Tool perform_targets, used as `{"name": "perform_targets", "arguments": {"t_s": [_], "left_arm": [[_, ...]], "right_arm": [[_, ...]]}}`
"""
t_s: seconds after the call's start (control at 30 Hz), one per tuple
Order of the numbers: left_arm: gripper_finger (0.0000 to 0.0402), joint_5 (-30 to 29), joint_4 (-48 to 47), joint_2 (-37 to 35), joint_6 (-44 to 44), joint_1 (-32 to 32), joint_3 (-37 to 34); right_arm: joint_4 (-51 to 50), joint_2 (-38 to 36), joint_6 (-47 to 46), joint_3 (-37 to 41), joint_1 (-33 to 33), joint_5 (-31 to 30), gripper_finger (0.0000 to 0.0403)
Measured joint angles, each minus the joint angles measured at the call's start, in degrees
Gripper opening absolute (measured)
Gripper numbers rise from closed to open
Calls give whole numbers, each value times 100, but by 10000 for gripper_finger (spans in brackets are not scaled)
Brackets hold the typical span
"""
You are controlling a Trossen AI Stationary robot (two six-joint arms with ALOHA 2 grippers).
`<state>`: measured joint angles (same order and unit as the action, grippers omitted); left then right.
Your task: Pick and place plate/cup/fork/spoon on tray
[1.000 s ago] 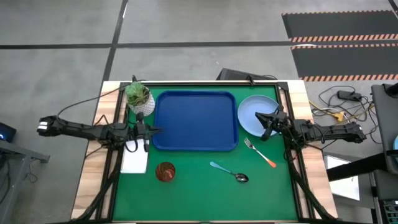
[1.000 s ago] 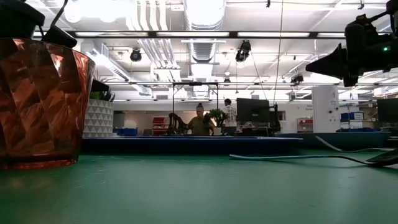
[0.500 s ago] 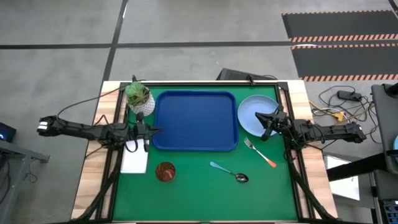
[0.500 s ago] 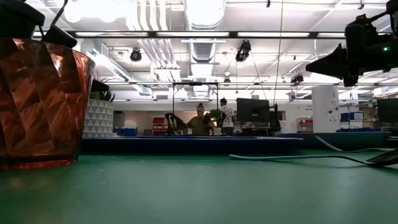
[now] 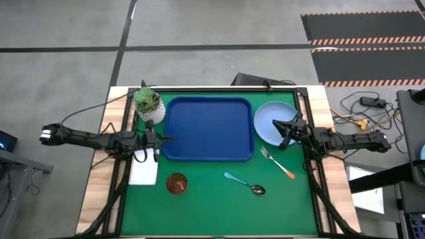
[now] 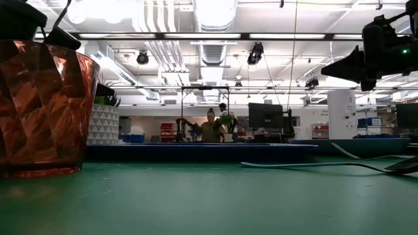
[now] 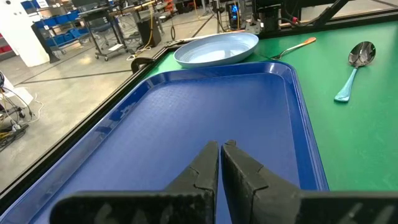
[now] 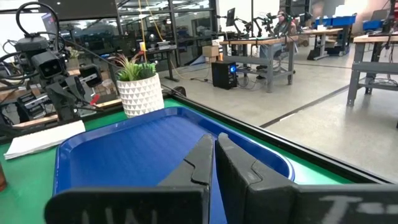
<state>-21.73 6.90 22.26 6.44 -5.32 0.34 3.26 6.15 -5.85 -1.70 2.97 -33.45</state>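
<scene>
The dark-blue tray lies on the green mat, nothing on it. The light-blue plate rests flat just right of the tray. The orange-handled fork and the teal-handled spoon lie on the mat nearer the front. The reddish-brown cup stands upright front left; it also shows in the low view. My left gripper is shut and empty at the tray's left rim. My right gripper is shut and empty, held above the plate's right part.
A white pot with a green plant stands at the tray's far left corner. A white sheet lies by the table's left edge. A black frame runs round the mat. People stand in the room behind.
</scene>
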Motion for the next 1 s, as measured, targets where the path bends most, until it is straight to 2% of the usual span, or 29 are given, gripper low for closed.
{"name": "perform_targets", "arguments": {"t_s": [0.4, 0.5, 0.63, 0.7, 0.8, 1.0], "left_arm": [[2, -5, 66, -6, 0, -2, 0], [2, 45, 307, -11, -47, -1, 0], [2, 851, 1149, 75, -1390, -9, 0], [2, 879, 1439, 93, -1614, -1, 0], [2, 799, 1577, 86, -1613, 2, 7], [2, 799, 1567, 96, -1657, 2, 17]], "right_arm": [[-2, 0, -133, 0, 0, 8, 9], [-40, 0, -1397, 0, 3, 371, 9], [-41, 3, -3329, 0, 3, 922, 9], [-41, 5, -3862, 0, 3, 949, 9], [-43, 5, -4287, 0, 5, 992, 9], [154, 118, -4424, 7, 14, 994, 9]]}}
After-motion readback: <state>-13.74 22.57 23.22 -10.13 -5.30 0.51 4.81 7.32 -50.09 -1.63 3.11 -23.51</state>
